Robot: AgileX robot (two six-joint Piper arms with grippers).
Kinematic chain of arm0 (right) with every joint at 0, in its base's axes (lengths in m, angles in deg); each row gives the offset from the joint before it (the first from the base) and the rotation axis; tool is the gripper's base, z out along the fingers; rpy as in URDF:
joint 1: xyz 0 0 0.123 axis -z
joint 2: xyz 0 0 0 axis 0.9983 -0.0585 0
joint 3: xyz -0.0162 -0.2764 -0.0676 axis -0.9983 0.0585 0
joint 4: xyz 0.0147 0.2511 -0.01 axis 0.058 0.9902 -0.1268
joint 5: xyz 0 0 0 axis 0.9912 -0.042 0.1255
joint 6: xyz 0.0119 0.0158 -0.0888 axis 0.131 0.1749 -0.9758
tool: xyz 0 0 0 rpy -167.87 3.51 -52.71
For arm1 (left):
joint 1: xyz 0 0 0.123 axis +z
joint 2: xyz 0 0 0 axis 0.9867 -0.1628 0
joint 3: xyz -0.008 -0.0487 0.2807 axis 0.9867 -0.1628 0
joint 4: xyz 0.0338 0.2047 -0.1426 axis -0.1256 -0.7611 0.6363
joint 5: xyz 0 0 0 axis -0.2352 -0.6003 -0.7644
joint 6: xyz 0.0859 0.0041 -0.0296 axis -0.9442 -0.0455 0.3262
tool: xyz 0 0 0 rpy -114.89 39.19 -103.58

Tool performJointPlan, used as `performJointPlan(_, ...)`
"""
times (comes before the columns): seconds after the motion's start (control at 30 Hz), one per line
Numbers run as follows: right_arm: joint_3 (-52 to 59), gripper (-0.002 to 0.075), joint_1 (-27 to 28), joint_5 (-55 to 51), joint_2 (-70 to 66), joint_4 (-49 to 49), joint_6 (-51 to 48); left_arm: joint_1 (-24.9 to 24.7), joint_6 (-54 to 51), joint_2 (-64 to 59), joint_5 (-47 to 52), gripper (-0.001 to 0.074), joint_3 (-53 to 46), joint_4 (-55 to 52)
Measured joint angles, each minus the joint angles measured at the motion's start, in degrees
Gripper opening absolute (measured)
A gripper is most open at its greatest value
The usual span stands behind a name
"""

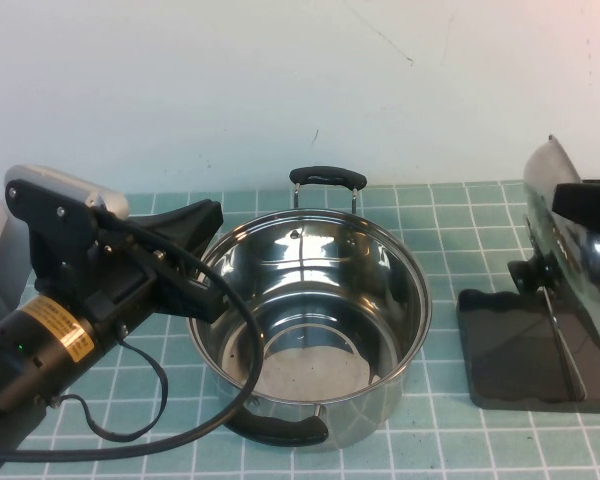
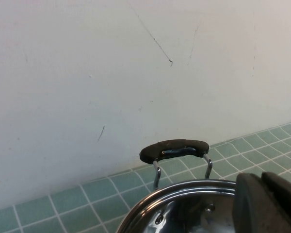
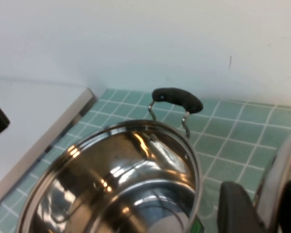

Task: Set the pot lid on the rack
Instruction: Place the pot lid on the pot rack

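Observation:
The pot lid [image 1: 572, 250], shiny steel with a black knob [image 1: 528, 272], stands on edge at the far right, held over the rack [image 1: 515, 350], a dark grey tray with thin wire dividers [image 1: 565, 345]. My right gripper [image 1: 586, 200] is shut on the lid's upper rim. In the right wrist view the rim [image 3: 277, 167] sits between its black fingers [image 3: 237, 208]. Whether the lid's lower edge touches the rack I cannot tell. My left gripper [image 1: 208, 215] is shut and empty beside the pot's left rim; its fingers [image 2: 254, 204] show pressed together in the left wrist view.
A deep steel pot [image 1: 310, 330] with two black handles stands open in the middle of the green tiled table, between my left arm and the rack. It also shows in the left wrist view [image 2: 184, 190] and the right wrist view [image 3: 116, 184]. A white wall lies behind.

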Motion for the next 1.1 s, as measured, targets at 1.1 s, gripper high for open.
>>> performJointPlan(1.1,0.00,0.0030,19.31,-14.96,31.18,-21.76,6.05,0.00,-10.81,19.71,27.01,-0.0001,-2.94,1.58)
